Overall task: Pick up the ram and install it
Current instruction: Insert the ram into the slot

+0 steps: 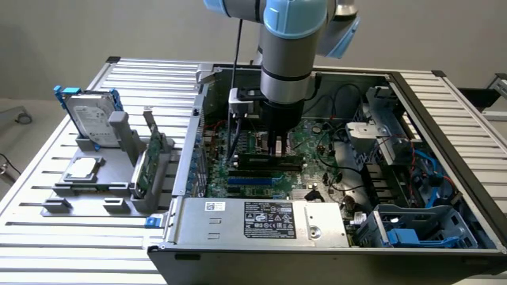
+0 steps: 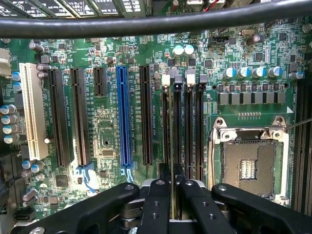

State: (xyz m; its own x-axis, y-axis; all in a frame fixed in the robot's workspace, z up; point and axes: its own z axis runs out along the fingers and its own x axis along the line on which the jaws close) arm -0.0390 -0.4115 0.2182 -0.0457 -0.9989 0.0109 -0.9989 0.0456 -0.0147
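The arm reaches straight down into the open computer case (image 1: 443,136), and its gripper (image 1: 279,149) stands just above the motherboard (image 1: 317,160), fingers drawn nearly together on the ram (image 1: 271,161), a long dark stick held edge-down across the board. In the wrist view the two fingertips (image 2: 165,181) pinch a thin dark edge directly over the row of black memory slots (image 2: 183,126), beside the blue slot (image 2: 123,117) and the empty processor socket (image 2: 249,163). From where I stand the stick looks close to the slots, though I cannot tell whether it is touching or already partly seated. The risk, as I judge it, is alignment: the slots lie tight side by side, so a slight tilt or sideways offset could land the stick on a slot wall or in the neighbouring slot. Pressing down then could bend it or strain the board. A black cable (image 2: 156,22) hangs near the wrist and could snag.
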